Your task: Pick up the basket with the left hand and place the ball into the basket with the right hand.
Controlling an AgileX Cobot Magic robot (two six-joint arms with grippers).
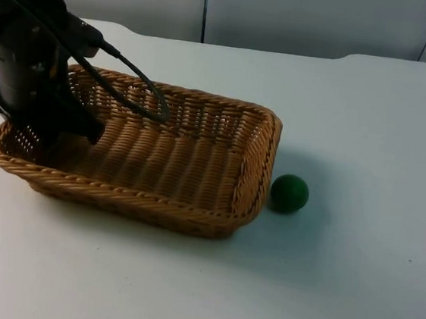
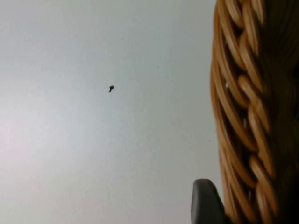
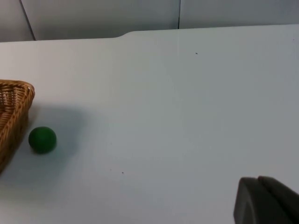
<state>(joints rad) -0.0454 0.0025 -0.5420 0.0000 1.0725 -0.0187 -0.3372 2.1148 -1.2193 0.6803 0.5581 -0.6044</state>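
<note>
Top view high over basket (image 1: pixel 197 165) and ball (image 1: pixel 289 193); right wrist low, farther back, sharing both; left wrist against rim

Black jointed arm (image 1: pixel 26 56), dark fingertips

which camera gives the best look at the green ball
The top view: the green ball sits whole on the white table, just beside the wicker basket, apart from it. The right wrist view also shows it whole, beside the basket's corner, but farther off. The left wrist view shows basket rim and table.
</note>
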